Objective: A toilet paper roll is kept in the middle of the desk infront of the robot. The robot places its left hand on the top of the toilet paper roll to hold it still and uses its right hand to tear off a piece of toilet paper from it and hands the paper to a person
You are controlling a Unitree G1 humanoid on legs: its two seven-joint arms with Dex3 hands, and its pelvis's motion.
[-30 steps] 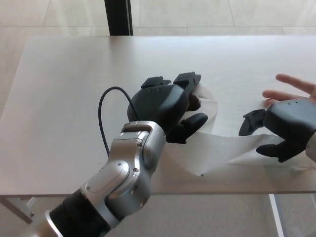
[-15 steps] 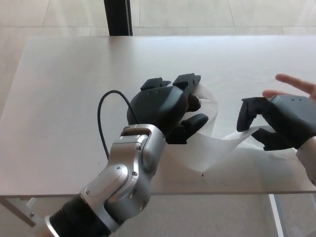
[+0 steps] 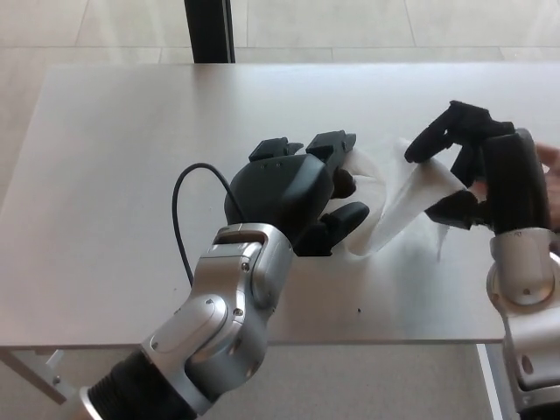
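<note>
Head view: the left robot hand (image 3: 289, 188) sits pressed over the top of the toilet paper roll (image 3: 360, 179), its fingers spread across it and the thumb hooked down the near side, so it is clamped on the roll and pinning it to the bench (image 3: 114, 175). The roll sits about mid-bench and is mostly hidden under that hand; only its white right edge shows.

What has changed is on the right of the roll. A second ago the right robot hand (image 3: 477, 171) lay low near the bench surface with the loose sheet draped flat between it and the roll. Now that hand has risen and turned upright, its fingers closed on the paper strip (image 3: 404, 206), and the strip has lifted off the bench into a taut, twisted band running from the roll up to the hand. The roll itself has not shifted under the left robot hand.

As I read it, the pull is under way but the tear is not finished: the strip looks continuous with the roll. A person's hand (image 3: 551, 171) shows just beyond the right robot hand, at the right edge, largely hidden now, waiting for the handover.
</note>
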